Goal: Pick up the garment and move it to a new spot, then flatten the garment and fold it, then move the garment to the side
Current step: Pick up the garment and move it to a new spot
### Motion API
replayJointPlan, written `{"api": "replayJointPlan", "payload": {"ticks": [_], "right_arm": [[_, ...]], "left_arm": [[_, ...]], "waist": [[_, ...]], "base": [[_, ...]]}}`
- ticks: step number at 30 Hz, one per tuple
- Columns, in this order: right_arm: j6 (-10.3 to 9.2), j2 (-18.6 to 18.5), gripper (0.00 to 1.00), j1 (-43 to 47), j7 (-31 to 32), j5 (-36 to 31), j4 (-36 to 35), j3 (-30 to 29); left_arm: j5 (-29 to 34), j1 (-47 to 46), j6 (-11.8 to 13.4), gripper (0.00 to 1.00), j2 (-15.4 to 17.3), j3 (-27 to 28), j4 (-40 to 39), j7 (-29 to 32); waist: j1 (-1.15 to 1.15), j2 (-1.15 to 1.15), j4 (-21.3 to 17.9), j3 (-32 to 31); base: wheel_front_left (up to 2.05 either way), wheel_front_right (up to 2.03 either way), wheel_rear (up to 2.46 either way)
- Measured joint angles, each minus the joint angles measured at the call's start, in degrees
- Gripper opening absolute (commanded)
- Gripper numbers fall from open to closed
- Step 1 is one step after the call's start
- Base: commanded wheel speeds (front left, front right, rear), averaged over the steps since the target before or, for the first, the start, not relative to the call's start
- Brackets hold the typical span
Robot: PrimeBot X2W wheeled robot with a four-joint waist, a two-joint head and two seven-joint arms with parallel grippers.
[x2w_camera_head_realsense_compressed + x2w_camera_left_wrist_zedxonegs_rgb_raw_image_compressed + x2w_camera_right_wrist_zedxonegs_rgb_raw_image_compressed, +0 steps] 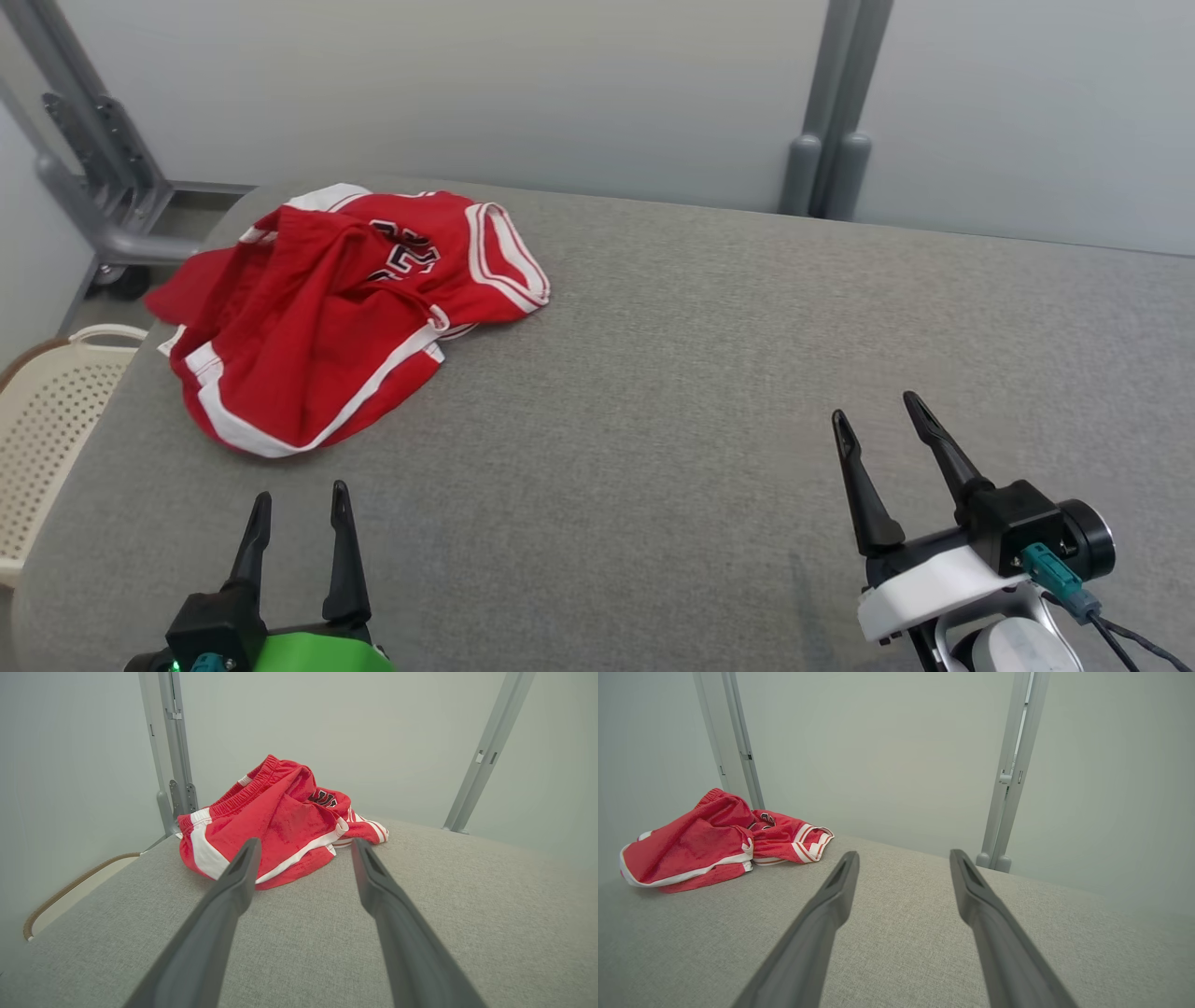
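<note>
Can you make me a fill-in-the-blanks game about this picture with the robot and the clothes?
1. The crumpled garment is mostly ____ with white trim.
2. Of the left gripper and the right gripper, the garment lies nearer the ____ one.
3. Both grippers' jaws are ____, holding nothing.

Missing words: red, left, open.

One garment (317, 317), one table (700, 373), one basket (42, 420), two end effectors (left end effector (302, 492), right end effector (875, 406)).
</note>
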Motion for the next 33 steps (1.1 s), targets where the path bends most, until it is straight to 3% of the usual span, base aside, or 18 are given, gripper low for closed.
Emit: {"api": "replayJointPlan", "payload": {"ticks": [8,14,26,33], "right_arm": [[0.00,0.00,1.00,0.01,-0.01,0.35,0.24,0.58],[0.00,0.01,1.00,-0.10,-0.01,0.45,0.40,0.64],[0.00,0.01,1.00,-0.51,-0.01,0.70,0.60,0.65],[0.00,0.00,1.00,-0.53,-0.01,0.43,0.65,0.00]], "left_arm": [[-0.81,0.35,-0.03,1.00,0.01,0.51,-0.12,0.00],[-1.22,0.41,-0.02,1.00,0.01,0.34,-0.19,0.00],[-1.25,-0.21,-0.11,1.00,1.30,1.46,0.30,0.00],[-0.69,-7.22,-1.07,1.00,5.23,1.92,1.41,2.86]], "waist": [[0.00,0.00,6.46,0.08],[0.00,0.00,9.20,0.17],[0.00,0.00,7.77,0.50],[0.00,0.00,6.07,0.84]], "base": [[0.00,0.00,0.00],[0.00,0.00,0.00],[0.00,0.00,0.00],[0.00,0.00,0.00]]}}
